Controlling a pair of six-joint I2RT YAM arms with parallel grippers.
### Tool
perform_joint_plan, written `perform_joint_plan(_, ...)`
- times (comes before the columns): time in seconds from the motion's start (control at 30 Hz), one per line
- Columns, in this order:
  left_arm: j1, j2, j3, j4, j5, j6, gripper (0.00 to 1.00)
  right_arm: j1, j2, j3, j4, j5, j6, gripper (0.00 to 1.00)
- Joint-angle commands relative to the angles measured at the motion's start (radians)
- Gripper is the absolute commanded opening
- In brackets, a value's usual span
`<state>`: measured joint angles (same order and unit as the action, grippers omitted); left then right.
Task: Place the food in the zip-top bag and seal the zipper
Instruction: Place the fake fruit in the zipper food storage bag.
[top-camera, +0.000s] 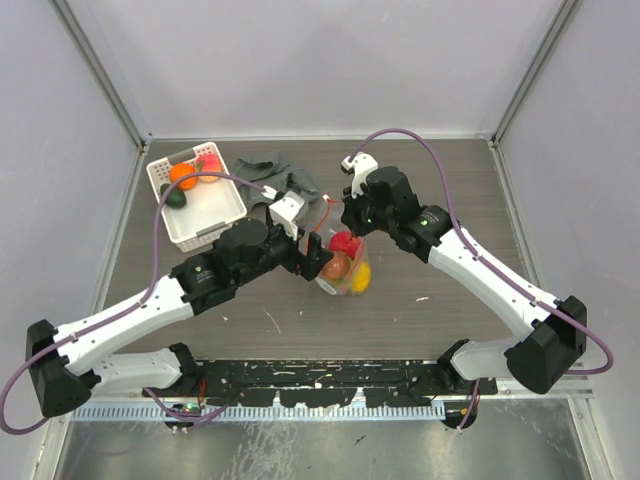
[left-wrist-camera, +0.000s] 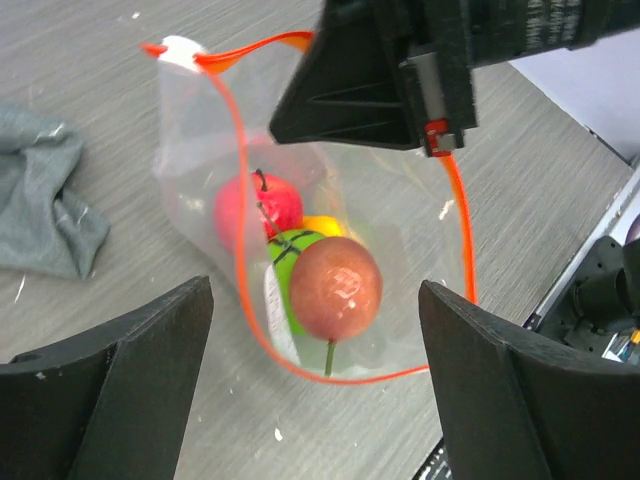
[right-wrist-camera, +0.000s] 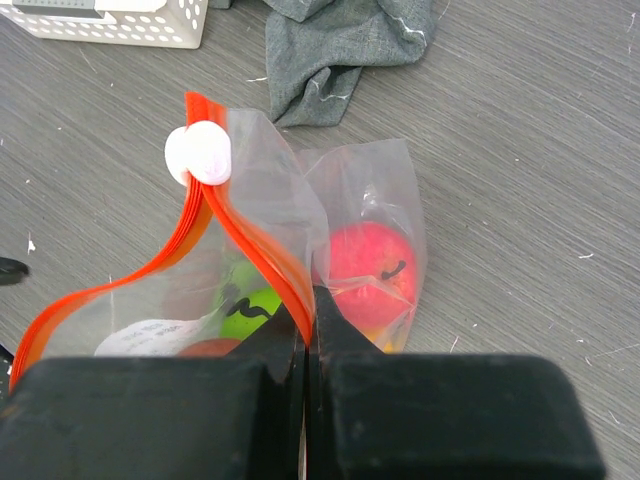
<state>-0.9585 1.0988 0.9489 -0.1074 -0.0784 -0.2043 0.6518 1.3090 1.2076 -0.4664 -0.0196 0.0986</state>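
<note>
Directly under the left pincer (top-camera: 318, 262), the clear, wrinkly zip-top bag (left-wrist-camera: 200, 180) is found on the grey wooden table (top-camera: 450, 300), with its mouth turned up towards this pincer. Four pieces of food are seen inside it: a round brown fruit (left-wrist-camera: 335, 288) just below the mouth, in line with the gap between the spread fingers, and deeper a bright green piece (left-wrist-camera: 288, 246), a red apple (left-wrist-camera: 250, 210) and a yellow piece (left-wrist-camera: 320, 225). The left pincer is released; its fingers stand wide apart and nothing is touched by them.

The thin red-orange zipper strip (right-wrist-camera: 240, 235) is grasped by the right pincer (right-wrist-camera: 310, 320), whose jaws are clenched on one edge of the mouth, so that the bag is held up and open. A small white slider (right-wrist-camera: 198, 153) is seen a little ahead of these jaws, and further ahead a crumpled grey cloth (right-wrist-camera: 340, 40) is laid.

Well apart from the left pincer, on its left side, a white lattice plastic basket (top-camera: 160, 200) is placed, and in it two orange-red pieces and a dark green one can be made out.

The task is judged to be somewhat past the half: the pieces in the basket are not yet moved, and the zipper is not yet sealed.
</note>
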Motion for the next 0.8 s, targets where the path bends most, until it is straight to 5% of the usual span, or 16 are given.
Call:
perform_joint_plan(0.0,-0.003,-0.051,0.066,-0.173,-0.129,-0.142,0.84,0.003,-0.029,0.010,0.069,0.009,0.013,0.01)
perform_joint_plan(0.27,-0.002,0.003,0.099,-0.271,-0.153,-0.272,0.76,0.003,-0.027,0.008,0.071,0.009,0.015,0.01)
perform_joint_plan(0.47,-0.003,0.073,0.128,-0.247,-0.083,-0.303,0.58,0.003,-0.016,0.006,0.073,0.010,0.016,0.01)
perform_joint_plan(0.77,-0.002,0.090,0.173,-0.238,-0.029,-0.348,0.00,0.002,-0.001,0.014,0.076,0.064,0.000,0.02)
